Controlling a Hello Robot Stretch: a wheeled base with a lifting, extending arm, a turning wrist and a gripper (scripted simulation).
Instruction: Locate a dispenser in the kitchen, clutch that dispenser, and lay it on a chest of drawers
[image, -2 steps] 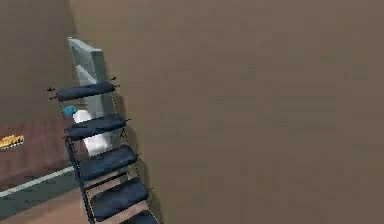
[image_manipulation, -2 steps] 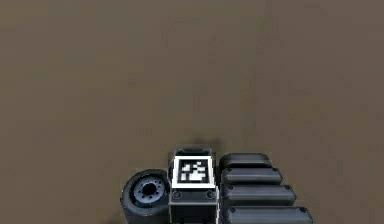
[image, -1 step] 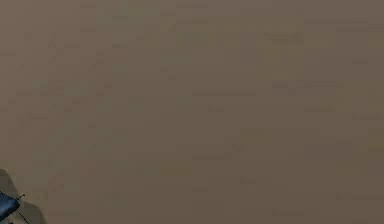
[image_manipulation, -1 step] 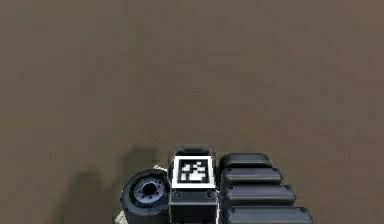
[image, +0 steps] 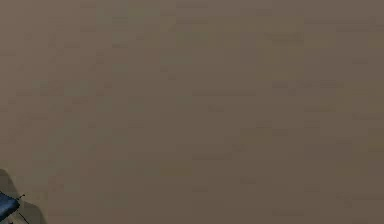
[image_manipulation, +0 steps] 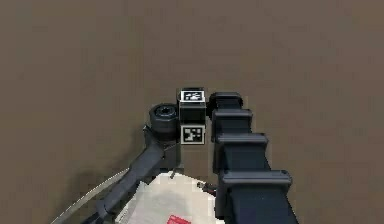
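In the arm side view the dark arm (image_manipulation: 245, 165) rises from the bottom edge to two white marker squares (image_manipulation: 192, 115). Left of them is the gripper's round dark body, and the gripper (image_manipulation: 128, 190) points back down toward the bottom edge along thin fingers (image_manipulation: 105, 190). A pale thing with a red patch (image_manipulation: 160, 200) lies by the fingers and is cut off by the bottom edge. Its shape is too unclear to name it a dispenser. I cannot tell whether the gripper holds it.
A plain brown surface (image: 200, 100) spans the forward view, and the same brown (image_manipulation: 80, 60) lies behind the arm. A small dark grey-blue thing (image: 10, 207) pokes in at the forward view's bottom left corner.
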